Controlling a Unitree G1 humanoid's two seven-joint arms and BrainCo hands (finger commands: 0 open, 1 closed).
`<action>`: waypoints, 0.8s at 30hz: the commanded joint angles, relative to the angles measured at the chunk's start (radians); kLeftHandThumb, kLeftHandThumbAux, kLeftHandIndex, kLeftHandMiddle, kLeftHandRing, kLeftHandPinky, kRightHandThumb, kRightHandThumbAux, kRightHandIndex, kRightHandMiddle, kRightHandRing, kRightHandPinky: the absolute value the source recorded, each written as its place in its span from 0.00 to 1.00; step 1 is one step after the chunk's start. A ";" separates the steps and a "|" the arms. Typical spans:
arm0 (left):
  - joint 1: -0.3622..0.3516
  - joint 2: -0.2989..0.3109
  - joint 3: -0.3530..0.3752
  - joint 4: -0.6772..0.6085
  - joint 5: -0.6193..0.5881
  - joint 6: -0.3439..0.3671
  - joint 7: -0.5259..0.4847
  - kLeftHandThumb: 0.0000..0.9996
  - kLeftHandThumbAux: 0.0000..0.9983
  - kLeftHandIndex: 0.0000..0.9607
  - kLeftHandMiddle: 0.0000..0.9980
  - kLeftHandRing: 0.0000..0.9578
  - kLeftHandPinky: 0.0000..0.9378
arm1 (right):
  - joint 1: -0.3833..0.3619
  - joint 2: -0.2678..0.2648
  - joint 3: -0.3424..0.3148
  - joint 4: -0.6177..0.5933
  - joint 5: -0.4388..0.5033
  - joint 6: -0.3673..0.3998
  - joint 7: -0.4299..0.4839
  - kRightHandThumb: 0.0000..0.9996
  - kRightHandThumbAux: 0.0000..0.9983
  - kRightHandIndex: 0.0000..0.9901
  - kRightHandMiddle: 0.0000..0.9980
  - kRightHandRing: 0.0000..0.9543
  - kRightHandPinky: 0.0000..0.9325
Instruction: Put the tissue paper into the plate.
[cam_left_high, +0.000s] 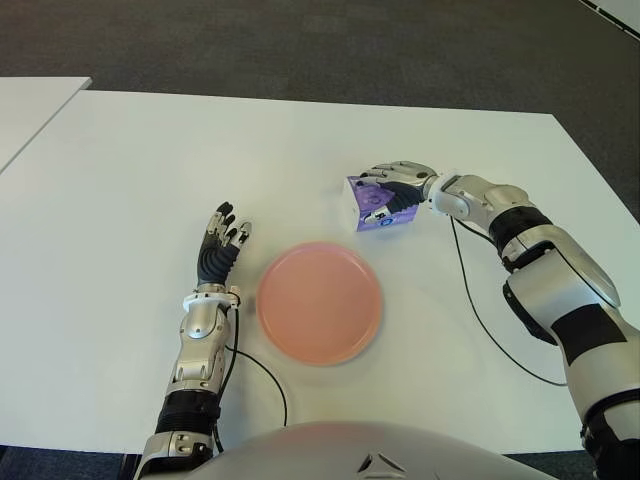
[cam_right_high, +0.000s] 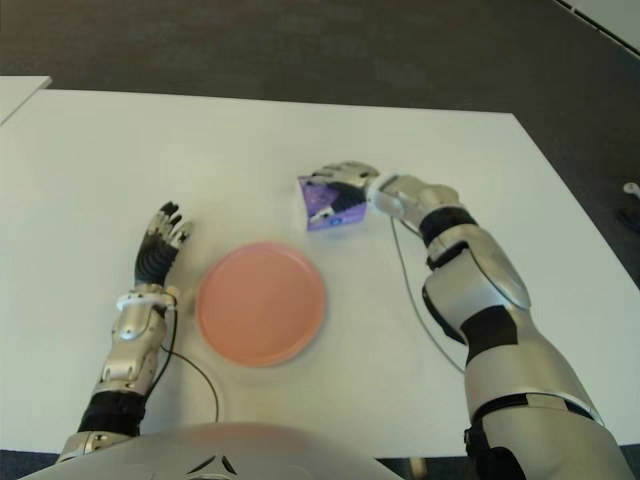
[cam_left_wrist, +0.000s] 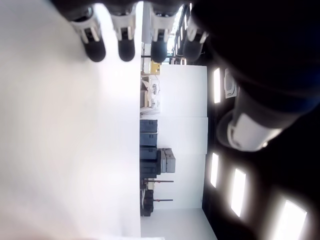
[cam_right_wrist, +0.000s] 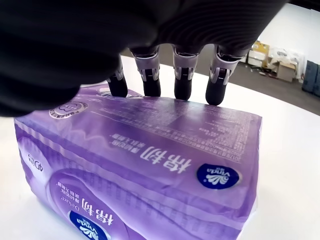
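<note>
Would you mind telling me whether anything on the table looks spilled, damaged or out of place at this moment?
Nothing stands out. The purple tissue pack sits intact on the white table, beyond the empty pink plate, with the right hand resting open on its top. The left hand shows open to the plate's left.

Bare table (cam_left_high: 150, 160) lies open between the tissue pack (cam_left_high: 372, 205) and the plate (cam_left_high: 320, 300) (nothing stands there). The left hand (cam_left_high: 222, 243) sits just beside the plate's left rim

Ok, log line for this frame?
right hand: fingers on top of purple tissue pack, on table | left hand: open, left of pink plate | plate: holds nothing
</note>
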 joint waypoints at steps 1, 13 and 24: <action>0.012 -0.007 -0.001 0.008 0.001 0.015 0.001 0.00 0.59 0.00 0.00 0.00 0.00 | 0.054 0.008 0.029 0.032 -0.026 0.024 0.050 0.44 0.16 0.00 0.00 0.00 0.00; 0.018 -0.006 0.000 0.001 0.007 0.017 0.008 0.00 0.59 0.00 0.00 0.00 0.00 | 0.094 0.003 0.027 0.085 -0.017 0.081 0.039 0.46 0.18 0.00 0.00 0.00 0.00; 0.030 -0.007 0.002 -0.018 -0.023 0.023 -0.014 0.00 0.60 0.00 0.00 0.00 0.00 | 0.119 0.002 0.018 0.112 -0.003 0.128 0.041 0.46 0.20 0.00 0.00 0.00 0.00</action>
